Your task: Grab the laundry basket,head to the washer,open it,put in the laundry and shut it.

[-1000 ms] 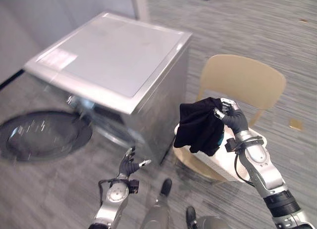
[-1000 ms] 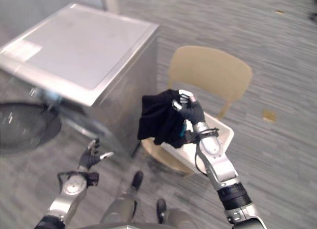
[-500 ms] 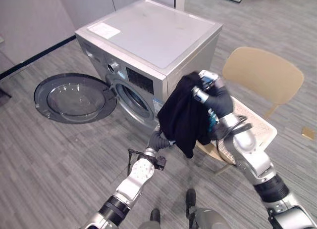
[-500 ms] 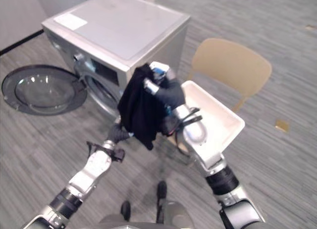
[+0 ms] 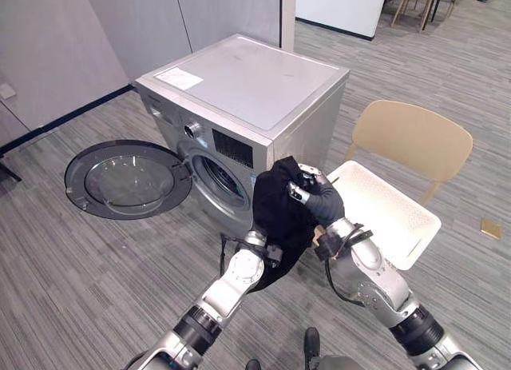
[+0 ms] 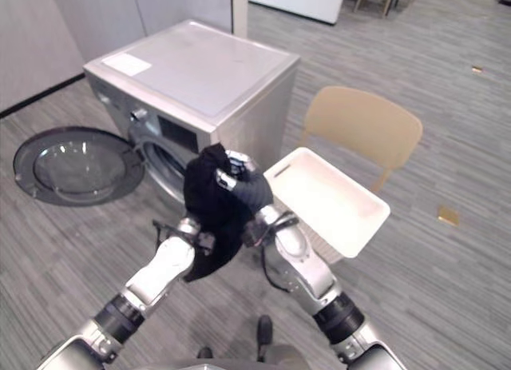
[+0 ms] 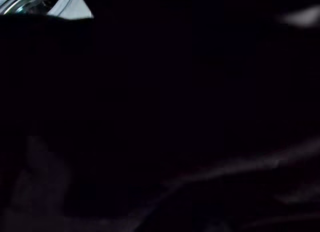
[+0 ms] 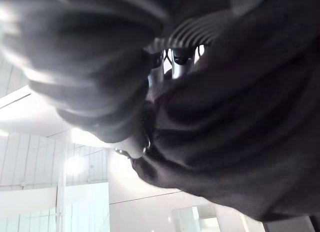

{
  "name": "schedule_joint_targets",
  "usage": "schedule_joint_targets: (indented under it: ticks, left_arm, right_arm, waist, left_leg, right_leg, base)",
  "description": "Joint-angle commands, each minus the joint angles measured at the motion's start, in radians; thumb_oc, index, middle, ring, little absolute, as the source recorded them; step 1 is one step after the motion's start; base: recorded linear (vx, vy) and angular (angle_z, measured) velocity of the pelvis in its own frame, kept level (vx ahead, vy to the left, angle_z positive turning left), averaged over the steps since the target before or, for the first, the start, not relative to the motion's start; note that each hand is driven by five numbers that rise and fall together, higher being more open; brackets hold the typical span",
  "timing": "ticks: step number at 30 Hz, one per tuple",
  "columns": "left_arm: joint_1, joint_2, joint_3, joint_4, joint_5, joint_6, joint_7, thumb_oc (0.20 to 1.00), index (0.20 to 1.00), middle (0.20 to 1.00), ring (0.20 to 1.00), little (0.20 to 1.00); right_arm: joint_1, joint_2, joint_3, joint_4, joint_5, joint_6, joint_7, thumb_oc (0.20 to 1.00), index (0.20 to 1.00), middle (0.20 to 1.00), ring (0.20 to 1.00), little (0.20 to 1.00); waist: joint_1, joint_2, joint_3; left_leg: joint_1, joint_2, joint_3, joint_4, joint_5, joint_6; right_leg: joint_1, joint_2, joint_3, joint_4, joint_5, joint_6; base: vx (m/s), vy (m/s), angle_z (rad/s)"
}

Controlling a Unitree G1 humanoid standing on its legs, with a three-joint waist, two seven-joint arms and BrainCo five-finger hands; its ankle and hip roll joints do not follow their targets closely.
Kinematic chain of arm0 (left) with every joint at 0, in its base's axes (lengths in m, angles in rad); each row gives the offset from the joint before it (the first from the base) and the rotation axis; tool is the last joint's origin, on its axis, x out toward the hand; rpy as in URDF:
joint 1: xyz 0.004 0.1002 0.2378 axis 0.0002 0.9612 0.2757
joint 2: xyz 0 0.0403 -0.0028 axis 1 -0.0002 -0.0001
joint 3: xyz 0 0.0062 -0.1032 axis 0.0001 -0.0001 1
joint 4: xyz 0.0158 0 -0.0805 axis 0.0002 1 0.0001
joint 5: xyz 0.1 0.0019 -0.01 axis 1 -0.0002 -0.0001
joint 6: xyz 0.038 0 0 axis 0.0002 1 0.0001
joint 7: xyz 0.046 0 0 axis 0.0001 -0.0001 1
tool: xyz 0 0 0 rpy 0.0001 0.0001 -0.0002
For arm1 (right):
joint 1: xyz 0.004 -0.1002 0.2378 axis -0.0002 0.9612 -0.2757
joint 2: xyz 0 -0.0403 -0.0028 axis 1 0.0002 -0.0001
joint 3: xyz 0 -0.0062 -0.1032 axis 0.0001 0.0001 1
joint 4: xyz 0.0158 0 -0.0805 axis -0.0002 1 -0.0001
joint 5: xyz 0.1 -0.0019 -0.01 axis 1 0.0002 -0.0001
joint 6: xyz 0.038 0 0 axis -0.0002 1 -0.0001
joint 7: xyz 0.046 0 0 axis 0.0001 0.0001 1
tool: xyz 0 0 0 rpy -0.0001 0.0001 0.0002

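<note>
Black garment hanging bunched from right hand, fingers curling tight round its top. Left hand reaching under drooping cloth, fingers hidden — cannot tell if gripping. Washer drum opening lying just beyond garment, toward robot's left, round door swung wide open. Right hand sitting nearer to opening. White laundry basket resting on tan chair, behind right arm.
</note>
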Motion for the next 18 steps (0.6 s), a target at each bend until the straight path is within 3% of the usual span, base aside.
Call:
schedule_joint_targets:
  ticks: [1,2,3,6,8,12,18]
  left_arm:
    - [-0.015,0.012,0.045,0.004,-0.001,-0.065,0.012,0.200,0.200,0.200,0.200,0.200]
    - [0.007,0.023,0.068,0.005,0.001,-0.065,0.011,0.200,0.200,0.200,0.200,0.200]
    - [0.083,0.042,0.132,0.018,0.006,-0.056,-0.001,0.200,0.200,0.200,0.200,0.200]
    - [0.130,0.061,0.169,0.033,0.030,-0.046,-0.018,0.200,0.200,0.200,0.200,0.200]
    - [0.217,0.100,0.241,0.083,0.053,-0.041,-0.072,0.200,0.200,0.200,0.200,0.200]
    - [0.325,0.145,0.315,0.188,0.072,-0.028,-0.144,0.200,0.200,0.200,0.200,0.200]
    - [0.402,0.138,0.398,0.337,0.069,0.003,-0.185,0.200,0.200,0.200,0.200,0.200]
  right_arm:
    - [0.005,0.015,-0.036,-0.026,-0.002,-0.029,0.013,1.000,1.000,1.000,1.000,1.000]
    - [0.018,-0.003,-0.050,-0.021,-0.045,-0.025,0.008,1.000,1.000,1.000,1.000,1.000]
    - [0.070,-0.055,-0.120,-0.018,-0.207,-0.014,-0.015,1.000,1.000,1.000,1.000,1.000]
    - [0.106,-0.102,-0.166,-0.009,-0.343,-0.004,-0.038,1.000,1.000,1.000,1.000,1.000]
    - [0.207,-0.192,-0.249,0.015,-0.512,0.012,-0.036,1.000,1.000,1.000,1.000,1.000]
    - [0.321,-0.255,-0.305,0.177,-0.598,0.048,0.004,1.000,1.000,1.000,1.000,1.000]
    - [0.369,-0.247,-0.327,0.450,-0.654,0.072,0.028,1.000,1.000,1.000,1.000,1.000]
  waist:
    - [0.007,-0.032,-0.061]
    - [0.007,-0.031,-0.063]
    - [0.008,-0.027,-0.066]
    - [0.007,-0.025,-0.069]
    - [0.005,-0.020,-0.067]
    - [0.000,-0.012,-0.058]
    - [0.002,-0.005,-0.036]
  left_leg:
    - [-0.096,-0.021,-0.015,-0.017,-0.005,-0.019]
    - [-0.094,-0.020,-0.013,-0.017,-0.005,-0.019]
    - [-0.087,-0.020,-0.008,-0.017,-0.006,-0.017]
    - [-0.085,-0.019,-0.006,-0.017,-0.007,-0.015]
    - [-0.082,-0.017,-0.004,-0.017,-0.003,-0.016]
    - [-0.076,-0.012,-0.001,-0.017,0.004,-0.017]
    - [-0.069,-0.007,0.001,-0.017,0.013,-0.014]
  right_leg:
    - [0.112,-0.030,0.001,0.035,-0.195,0.085]
    - [0.114,-0.032,-0.001,0.030,-0.193,0.087]
    - [0.124,-0.033,0.002,0.023,-0.190,0.089]
    - [0.129,-0.034,0.001,0.019,-0.190,0.090]
    - [0.132,-0.031,0.002,0.019,-0.191,0.090]
    - [0.131,-0.030,0.002,0.025,-0.194,0.089]
    - [0.133,-0.026,0.004,0.042,-0.207,0.083]
  base:
    - [-0.01,0.016,-0.10]
    - [-0.01,0.021,-0.07]
    - [-0.01,0.013,-0.08]
    - [-0.01,-0.005,-0.09]
    - [-0.01,-0.031,-0.01]
    - [-0.01,-0.032,-0.05]
    - [-0.01,-0.033,-0.02]
